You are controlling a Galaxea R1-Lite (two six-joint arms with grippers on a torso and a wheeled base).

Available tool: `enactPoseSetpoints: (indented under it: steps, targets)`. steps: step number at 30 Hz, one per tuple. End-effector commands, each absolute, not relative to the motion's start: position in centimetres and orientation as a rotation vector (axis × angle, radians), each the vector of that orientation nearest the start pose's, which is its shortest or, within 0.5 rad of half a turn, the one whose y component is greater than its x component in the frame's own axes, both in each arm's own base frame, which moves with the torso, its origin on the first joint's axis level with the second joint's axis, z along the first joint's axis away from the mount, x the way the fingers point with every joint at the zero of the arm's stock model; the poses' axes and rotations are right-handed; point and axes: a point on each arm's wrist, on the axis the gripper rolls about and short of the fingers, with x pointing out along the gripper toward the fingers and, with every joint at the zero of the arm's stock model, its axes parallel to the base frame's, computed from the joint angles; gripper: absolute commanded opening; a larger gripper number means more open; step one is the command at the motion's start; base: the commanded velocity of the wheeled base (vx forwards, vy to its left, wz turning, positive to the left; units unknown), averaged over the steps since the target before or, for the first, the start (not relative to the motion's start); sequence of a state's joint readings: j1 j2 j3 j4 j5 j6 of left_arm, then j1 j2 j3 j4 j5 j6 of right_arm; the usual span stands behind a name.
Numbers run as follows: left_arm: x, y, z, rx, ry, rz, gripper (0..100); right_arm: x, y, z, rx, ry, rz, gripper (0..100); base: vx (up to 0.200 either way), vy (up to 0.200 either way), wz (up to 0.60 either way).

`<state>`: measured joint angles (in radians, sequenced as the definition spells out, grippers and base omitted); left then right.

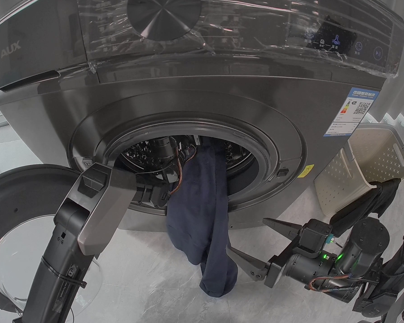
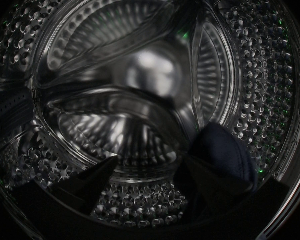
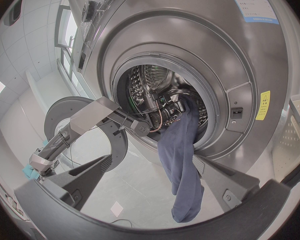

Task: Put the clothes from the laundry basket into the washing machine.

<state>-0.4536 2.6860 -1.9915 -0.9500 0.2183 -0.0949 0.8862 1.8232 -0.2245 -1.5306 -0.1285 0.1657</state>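
Squarely ahead stands the grey front-loading washing machine [image 1: 211, 95], its round door [image 1: 18, 202] swung wide open on the robot's left. To the right of the machine a cream laundry basket [image 1: 372, 158] stands upright on the floor, with a black garment [image 1: 368, 205] spilling over its rim.

A navy garment [image 1: 202, 202] hangs out of the machine's opening. Its top end is inside the perforated drum [image 2: 263, 67], and the rest trails down over the door seal and the front panel almost to the floor.

The left arm reaches through the opening, so the left tool [image 2: 151, 157] sits inside the drum. Its fingers are spread apart, and a fold of the navy cloth bunches against one of them.

The right tool [image 1: 245, 233] hovers low in front of the machine, just beside the hanging lower part of the navy garment. Its fingers are wide apart and hold nothing.
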Motion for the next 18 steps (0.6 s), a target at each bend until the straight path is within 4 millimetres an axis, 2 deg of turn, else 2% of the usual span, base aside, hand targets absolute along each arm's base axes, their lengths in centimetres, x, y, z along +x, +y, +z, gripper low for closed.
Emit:
enactPoseSetpoints:
  steps: [1, 10, 11, 18]
  targets:
    - [49.2, -24.0, 9.6, -0.163, -0.186, -0.254, 100, 15.9, 19.1, 10.6, 0.122, 0.126, 0.752, 100, 0.0, 0.0, 0.0]
    - [46.0, -24.2, 9.8, -0.123, -0.075, -0.298, 100, 15.9, 19.0, 10.6, 0.123, 0.124, 0.75, 100, 0.0, 0.0, 0.0]
    - [44.7, -24.1, 10.0, -0.11, -0.034, -0.318, 100, 15.9, 19.0, 10.6, 0.123, 0.124, 0.75, 100, 0.0, 0.0, 0.0]
    - [40.0, -24.6, 9.7, -0.067, 0.087, -0.426, 100, 15.9, 19.1, 10.7, 0.124, 0.123, 0.752, 100, 0.0, 0.0, 0.0]
